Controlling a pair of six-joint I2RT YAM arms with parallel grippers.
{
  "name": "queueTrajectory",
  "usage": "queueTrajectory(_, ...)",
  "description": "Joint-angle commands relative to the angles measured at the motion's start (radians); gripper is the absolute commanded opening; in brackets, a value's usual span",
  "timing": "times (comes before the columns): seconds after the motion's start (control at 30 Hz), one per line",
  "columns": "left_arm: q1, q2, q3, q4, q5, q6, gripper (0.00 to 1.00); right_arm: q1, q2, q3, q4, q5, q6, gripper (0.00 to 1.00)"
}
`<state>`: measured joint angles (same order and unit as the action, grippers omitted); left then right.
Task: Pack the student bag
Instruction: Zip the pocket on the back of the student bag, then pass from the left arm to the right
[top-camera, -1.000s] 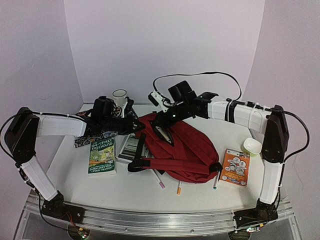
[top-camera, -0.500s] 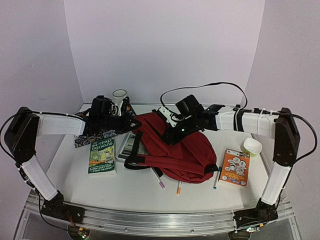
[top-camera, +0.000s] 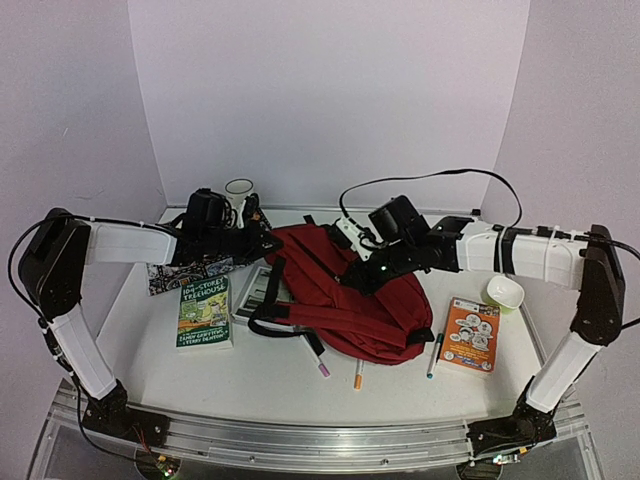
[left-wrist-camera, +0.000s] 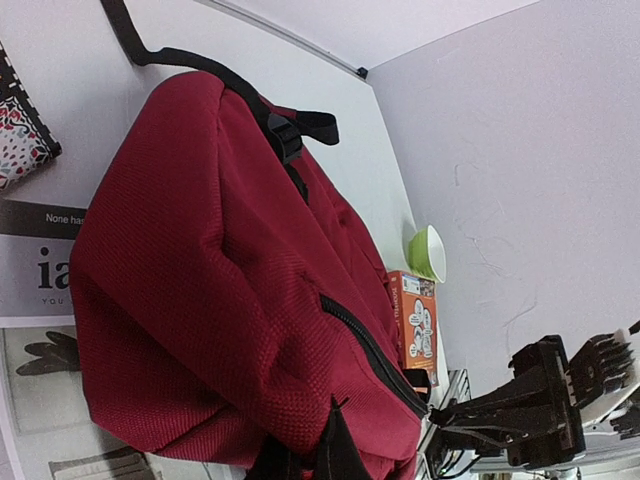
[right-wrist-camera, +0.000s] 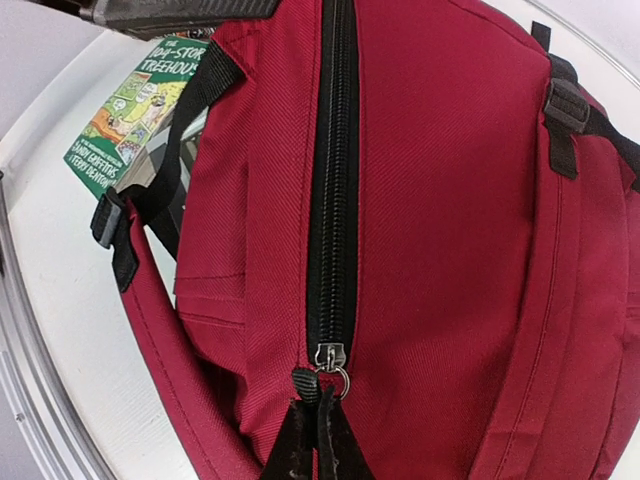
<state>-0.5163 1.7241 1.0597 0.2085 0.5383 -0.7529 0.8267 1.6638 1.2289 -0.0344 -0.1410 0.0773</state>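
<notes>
The student bag (top-camera: 362, 305), a dark red backpack with black straps, lies in the middle of the table. My left gripper (top-camera: 268, 244) is at its upper left end, shut on a fold of the red fabric (left-wrist-camera: 300, 400). My right gripper (top-camera: 364, 272) is over the bag's middle, shut on the black zipper pull (right-wrist-camera: 312, 385) just below the slider (right-wrist-camera: 331, 357). The black zipper (right-wrist-camera: 335, 180) runs away from the slider with its teeth closed. The bag's inside is hidden.
Left of the bag lie a green book (top-camera: 204, 311), a magazine (top-camera: 258, 292) and a patterned pouch (top-camera: 180, 272); a white mug (top-camera: 239, 192) stands behind. An orange book (top-camera: 470, 334) and green bowl (top-camera: 504, 292) are at right. Three markers (top-camera: 358, 375) lie in front.
My right gripper has moved to the right along the bag with the zipper pull; the grey-lined gap seen earlier is closed. The left gripper has barely moved.
</notes>
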Motion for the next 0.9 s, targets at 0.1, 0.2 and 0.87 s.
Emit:
queueTrajectory(0.1,0.034,-0.021,0.054,0.074,-0.057,-0.04,0.0,0.126,-0.045,0.103,-0.147,0.281,0.014,0.38)
queueTrajectory(0.2,0.034,-0.013,0.061,0.075,-0.048,-0.052,0.0,0.179,-0.033,0.112,-0.154,0.403,0.024,0.57)
queueTrajectory(0.87,0.024,-0.013,0.077,0.091,-0.034,-0.098,0.0,0.377,0.366,0.348,-0.236,0.929,0.035,0.98)
